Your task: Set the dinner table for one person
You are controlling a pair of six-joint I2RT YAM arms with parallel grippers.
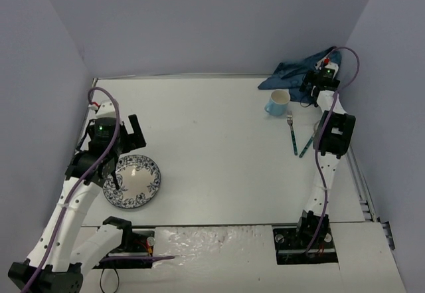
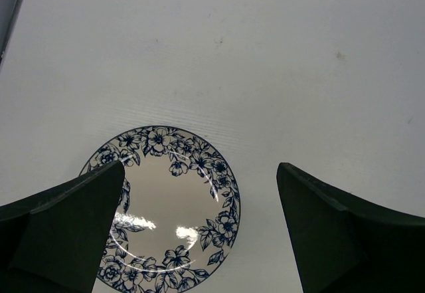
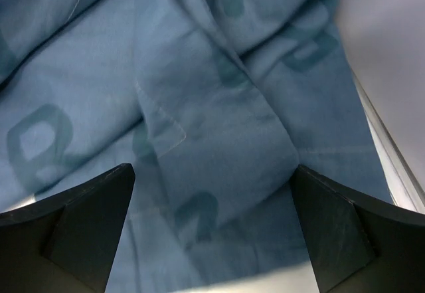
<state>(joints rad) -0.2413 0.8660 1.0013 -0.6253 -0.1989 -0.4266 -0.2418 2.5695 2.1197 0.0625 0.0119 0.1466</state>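
Observation:
The dinner table (image 1: 212,140) is a wide white tabletop. A plate with a blue flower rim (image 1: 132,181) lies near its left front. My left gripper (image 1: 126,153) hangs open high above the plate's far edge, and the left wrist view shows the plate (image 2: 172,206) below, reaching from the left finger into the gap between the fingers (image 2: 199,173). At the back right, my right gripper (image 1: 312,88) stands open over a crumpled blue lettered cloth (image 1: 295,72). The cloth (image 3: 219,107) fills the right wrist view, with nothing gripped between the fingers (image 3: 212,173).
A light blue mug (image 1: 277,102) stands in front of the cloth. A fork (image 1: 291,132) and another teal-handled utensil (image 1: 307,144) lie beside the right arm. Grey-violet walls close the back and both sides. A grey edge strip (image 1: 362,180) runs along the right.

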